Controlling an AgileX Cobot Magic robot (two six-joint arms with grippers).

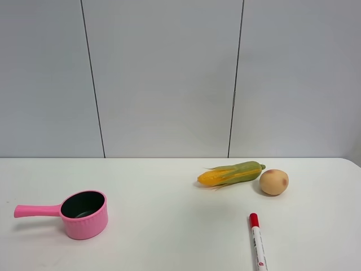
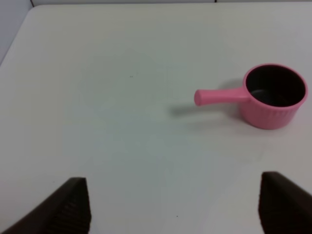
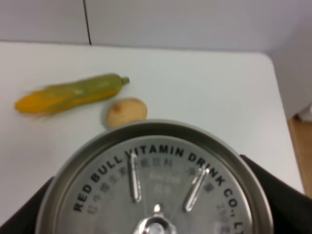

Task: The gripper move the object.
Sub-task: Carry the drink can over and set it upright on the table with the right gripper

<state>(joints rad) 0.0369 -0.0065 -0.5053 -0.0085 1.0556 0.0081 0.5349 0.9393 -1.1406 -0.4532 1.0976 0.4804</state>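
silver-topped can (image 3: 156, 170) sits clamped in the right pincer (image 3: 153, 207); left pincer (image 2: 178, 204) gapes wide, holding nothing.

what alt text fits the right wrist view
The silver top of a drink can, lettered RED BULL VITAMIN DRINK, fills the foreground between the fingers of the right claw. Beyond lie a potato and corn cob on the table.

The left hand (image 2: 174, 207) has dark ridged fingers (image 2: 68, 212), the right hand (image 3: 153, 204) black ones.

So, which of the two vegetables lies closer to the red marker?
The round tan potato. The corn lies beside it, on the side farther from the marker.
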